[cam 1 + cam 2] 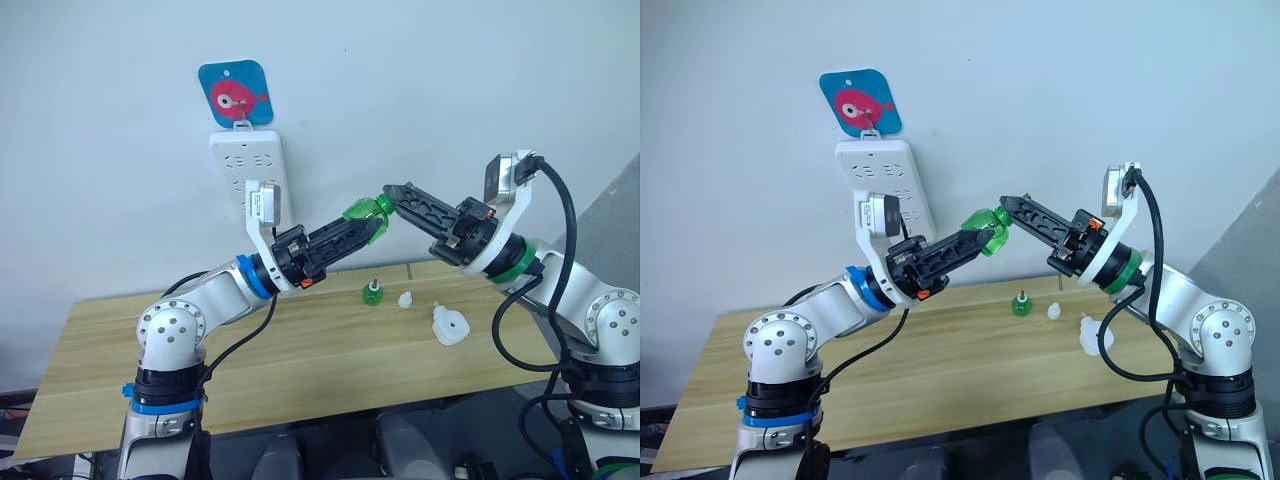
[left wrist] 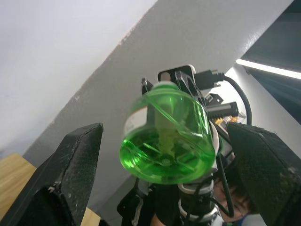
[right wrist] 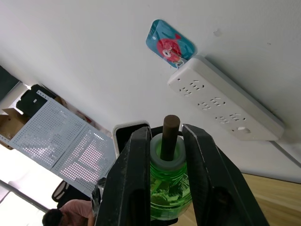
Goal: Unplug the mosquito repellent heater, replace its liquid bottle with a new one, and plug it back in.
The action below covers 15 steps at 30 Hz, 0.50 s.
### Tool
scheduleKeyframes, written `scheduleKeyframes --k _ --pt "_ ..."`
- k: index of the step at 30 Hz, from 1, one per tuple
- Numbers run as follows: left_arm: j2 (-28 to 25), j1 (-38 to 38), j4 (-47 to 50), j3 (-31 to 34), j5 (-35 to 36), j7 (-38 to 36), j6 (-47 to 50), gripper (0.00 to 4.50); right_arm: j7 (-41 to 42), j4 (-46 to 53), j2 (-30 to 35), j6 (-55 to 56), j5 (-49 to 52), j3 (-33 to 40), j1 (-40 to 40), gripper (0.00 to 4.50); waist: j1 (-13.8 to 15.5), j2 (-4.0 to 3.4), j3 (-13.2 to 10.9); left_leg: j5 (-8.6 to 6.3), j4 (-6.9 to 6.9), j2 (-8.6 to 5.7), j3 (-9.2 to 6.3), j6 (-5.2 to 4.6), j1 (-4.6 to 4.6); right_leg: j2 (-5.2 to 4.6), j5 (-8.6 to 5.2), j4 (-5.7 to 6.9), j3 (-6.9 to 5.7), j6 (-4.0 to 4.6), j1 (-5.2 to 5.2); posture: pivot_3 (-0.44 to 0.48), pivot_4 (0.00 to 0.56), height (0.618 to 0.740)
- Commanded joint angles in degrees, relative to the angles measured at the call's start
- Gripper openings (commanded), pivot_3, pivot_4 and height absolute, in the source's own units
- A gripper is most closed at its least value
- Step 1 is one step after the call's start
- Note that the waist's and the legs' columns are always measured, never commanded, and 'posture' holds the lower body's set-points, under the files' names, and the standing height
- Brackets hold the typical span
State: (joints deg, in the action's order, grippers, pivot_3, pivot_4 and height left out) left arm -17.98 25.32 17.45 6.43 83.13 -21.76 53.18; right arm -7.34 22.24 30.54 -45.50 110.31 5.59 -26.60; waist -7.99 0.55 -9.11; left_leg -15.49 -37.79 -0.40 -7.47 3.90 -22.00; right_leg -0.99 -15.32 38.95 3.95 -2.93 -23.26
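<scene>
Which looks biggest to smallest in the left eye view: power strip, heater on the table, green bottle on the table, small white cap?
1. power strip, largest by far.
2. heater.
3. and 4. green bottle on the table and small white cap look close in size; the green one seems slightly larger, but I would not rank them firmly.

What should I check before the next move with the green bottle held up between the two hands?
1. Right hand shut on the green bottle's neck: ok.
2. Left hand open around the bottle's base, fingers apart from it: ok.
3. Wick at the bottle's neck bare, no cap on: ok.
4. Mosquito repellent heater lying on the wooden table, unplugged: ok.
5. Power strip on the wall has free sockets: ok.
6. Liquid level in the bottle: cannot tell.
</scene>
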Motion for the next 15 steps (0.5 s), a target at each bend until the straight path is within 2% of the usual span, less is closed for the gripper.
scheduleKeyframes --k 1,4,7,12,15 --pt "0.85 0.58 1.70 0.02 0.44 0.71 -1.14 4.40 0.85 2.04 0.06 0.89 0.97 0.65 -0.50 0.67 0.00 0.00 0.00 0.00 0.00 0.00 0.01 0.00 0.00 0.00 0.00 -0.01 0.01 0.00 0.00 -0.178 0.107 0.740" --pt "1.08 0.72 1.42 0.08 0.62 0.94 -1.15 4.40 0.85 2.12 0.03 0.92 0.86 0.61 -0.37 0.67 0.01 0.00 0.00 0.00 0.00 0.00 0.01 0.00 0.00 0.00 0.00 -0.01 0.01 0.00 0.00 -0.178 0.107 0.740" --pt "1.55 0.85 1.22 -0.12 0.37 1.31 -1.32 3.78 0.87 2.18 0.04 0.91 0.77 0.57 -0.26 0.67 0.01 0.00 0.00 0.00 0.00 0.00 0.02 0.00 0.00 0.00 -0.01 -0.01 0.02 -0.02 0.00 -0.178 0.107 0.740" --pt "1.91 0.94 0.95 -0.17 -0.16 1.69 -1.51 2.30 0.66 2.36 0.00 1.02 0.85 0.47 -0.30 0.67 0.00 0.01 0.00 0.00 0.00 0.00 0.01 0.00 0.00 0.00 -0.01 -0.01 0.01 -0.02 0.00 -0.182 0.110 0.740" --pt "1.59 0.99 0.65 -0.16 -0.67 1.66 -1.60 2.25 0.72 2.44 0.13 0.90 1.02 0.33 -0.27 0.67 0.00 0.01 0.00 0.00 0.00 0.00 0.02 -0.01 0.00 0.00 -0.03 -0.01 0.02 -0.05 0.00 -0.182 0.110 0.740"
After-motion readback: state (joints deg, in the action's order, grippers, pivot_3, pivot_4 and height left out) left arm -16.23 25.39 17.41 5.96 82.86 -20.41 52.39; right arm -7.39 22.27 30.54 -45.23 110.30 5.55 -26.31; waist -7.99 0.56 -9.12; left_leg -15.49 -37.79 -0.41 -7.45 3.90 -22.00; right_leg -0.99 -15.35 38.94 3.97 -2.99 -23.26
